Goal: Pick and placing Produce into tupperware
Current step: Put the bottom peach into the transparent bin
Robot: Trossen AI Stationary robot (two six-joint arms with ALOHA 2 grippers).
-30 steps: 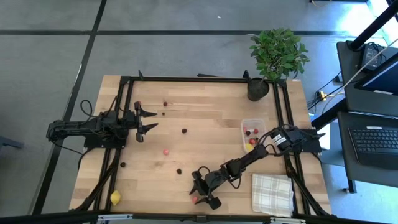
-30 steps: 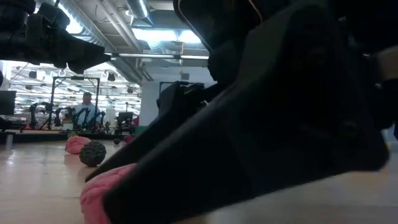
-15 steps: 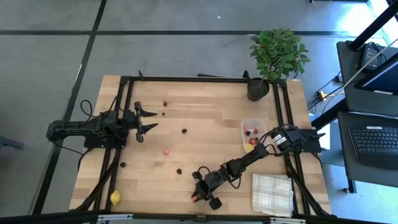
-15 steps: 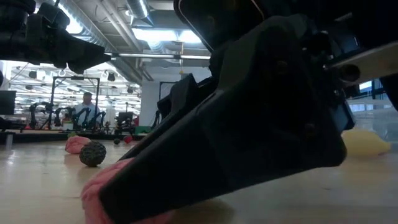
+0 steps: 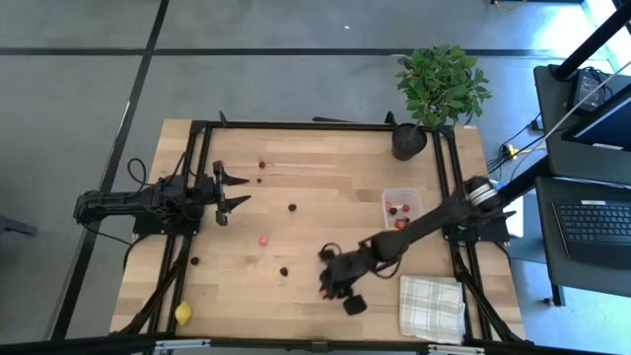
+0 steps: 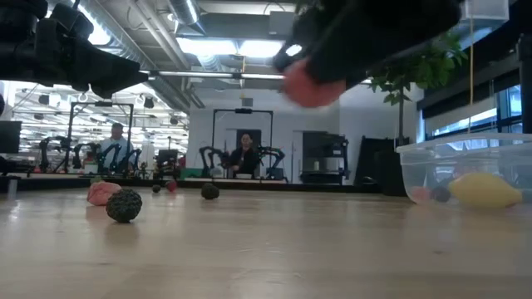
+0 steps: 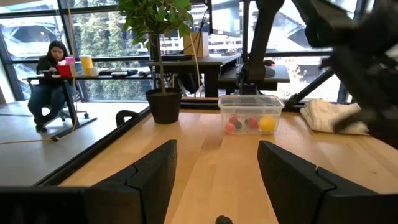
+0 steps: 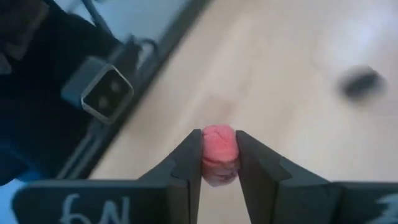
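My right gripper (image 5: 327, 288) hangs above the table's near middle, shut on a pink piece of produce (image 8: 219, 155), which also shows in the low view, high over the table (image 6: 314, 83). The clear tupperware (image 5: 400, 212) stands at the right and holds red bits and a yellow one (image 6: 482, 189). Loose produce lies on the wood: a red bit (image 5: 263, 240), dark bits (image 5: 284, 270) (image 5: 292, 207) and a yellow one (image 5: 183, 314) at the near left corner. At the table's left, my left gripper (image 5: 237, 190) waits open, its fingers pointing level (image 7: 214, 180). My right gripper pinches the pink piece by its two sides (image 8: 205, 158) between its two fingers, at their free ends. The fingers slant down from the table's right side. The piece is lifted clear of the table.
A black plant pot (image 5: 409, 138) stands at the far right corner and a white checked cloth (image 5: 431, 306) lies at the near right. Black frame rails run along both sides (image 5: 192, 197). Bare wood lies between the gripper and the tub. People sit in the room beyond.
My right gripper has shut on the pink piece near the table's near edge, then risen and drawn back toward the right, tipping less steeply. The piece has left the wood and hangs clear between the fingers.
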